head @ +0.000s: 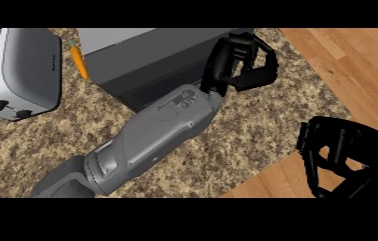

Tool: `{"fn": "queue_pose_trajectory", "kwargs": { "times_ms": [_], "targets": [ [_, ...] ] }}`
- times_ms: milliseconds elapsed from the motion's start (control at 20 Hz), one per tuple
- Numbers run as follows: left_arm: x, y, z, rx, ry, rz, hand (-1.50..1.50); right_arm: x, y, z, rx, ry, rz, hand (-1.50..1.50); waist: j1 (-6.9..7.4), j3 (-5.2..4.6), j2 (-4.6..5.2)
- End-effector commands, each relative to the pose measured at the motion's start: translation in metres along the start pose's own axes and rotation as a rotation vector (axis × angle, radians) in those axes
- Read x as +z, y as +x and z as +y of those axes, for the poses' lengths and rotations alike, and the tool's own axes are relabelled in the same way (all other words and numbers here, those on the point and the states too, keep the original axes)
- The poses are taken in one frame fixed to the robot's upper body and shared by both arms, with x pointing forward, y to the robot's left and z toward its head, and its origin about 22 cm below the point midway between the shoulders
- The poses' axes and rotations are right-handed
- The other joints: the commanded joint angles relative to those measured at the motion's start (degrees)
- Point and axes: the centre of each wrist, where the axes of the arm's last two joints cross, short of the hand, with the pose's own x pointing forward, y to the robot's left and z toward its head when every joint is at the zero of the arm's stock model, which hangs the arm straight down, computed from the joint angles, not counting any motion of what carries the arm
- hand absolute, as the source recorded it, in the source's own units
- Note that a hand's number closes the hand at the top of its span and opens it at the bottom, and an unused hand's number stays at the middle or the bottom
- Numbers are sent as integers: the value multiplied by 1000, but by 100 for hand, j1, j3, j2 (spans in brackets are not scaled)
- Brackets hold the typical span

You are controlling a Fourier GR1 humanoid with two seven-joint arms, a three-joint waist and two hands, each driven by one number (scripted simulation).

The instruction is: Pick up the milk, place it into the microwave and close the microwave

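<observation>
The left hand (240, 62) is at the microwave's (148, 60) right front corner, its forearm (151, 137) running back down and left across the counter (244, 130). Left of that hand, past the microwave, a carrot (79, 62) lies on the counter just beside the microwave's left side. Farther left sits a toaster (28, 80). The right hand (336, 157) is well right of and nearer than the left hand, over the counter's edge.

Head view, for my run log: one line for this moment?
left robot hand: curled at microwave | right robot hand: curled, low right | milk: unseen
</observation>
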Motion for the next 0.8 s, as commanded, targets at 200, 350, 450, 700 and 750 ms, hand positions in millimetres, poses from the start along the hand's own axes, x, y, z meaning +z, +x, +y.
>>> {"fn": "queue_pose_trajectory", "kwargs": {
  "times_ms": [200,350,450,700,750],
  "targets": [
    [2,-31,43,319,182,223,150,-2,-12,35,-121,37,-37,150,266,-25,97],
    [6,-41,47,342,164,231,150,-3,-13,46,-134,37,-39,150,389,-22,62],
    [8,-44,47,363,139,235,150,-4,-14,52,-139,25,-48,150,418,-18,60],
    [15,-61,62,373,111,250,150,-3,-15,70,-158,5,-53,150,615,-22,49],
    [15,-61,63,382,101,247,150,-3,-16,74,-167,-13,-58,150,656,-21,32]
  ]
}}
